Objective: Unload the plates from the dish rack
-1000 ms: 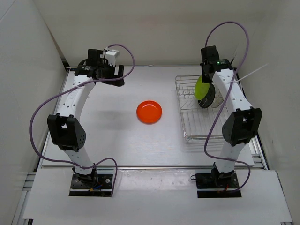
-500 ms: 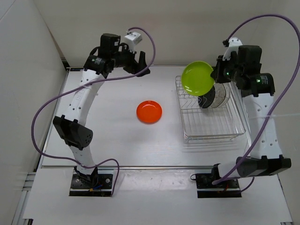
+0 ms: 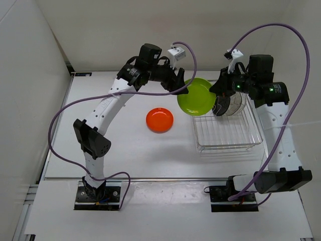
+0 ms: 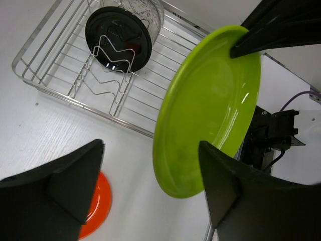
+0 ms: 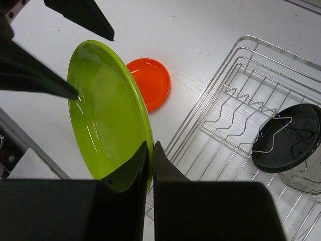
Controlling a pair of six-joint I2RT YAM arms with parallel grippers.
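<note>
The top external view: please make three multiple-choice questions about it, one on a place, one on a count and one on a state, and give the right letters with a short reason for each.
1. Where is the orange plate?
A) flat on the table, left of the dish rack
B) inside the dish rack
C) lifted in the air

2. How many plates lie flat on the table?
A) none
B) one
C) three

3. What is the state of the right pincer?
A) wide open, holding nothing
B) shut on the rim of the lime green plate
C) shut, holding nothing

Answers:
1 A: the orange plate rests on the white surface, apart from the wire bars.
2 B: only the orange plate lies there.
3 B: in the right wrist view both fingers pinch the green rim.
</note>
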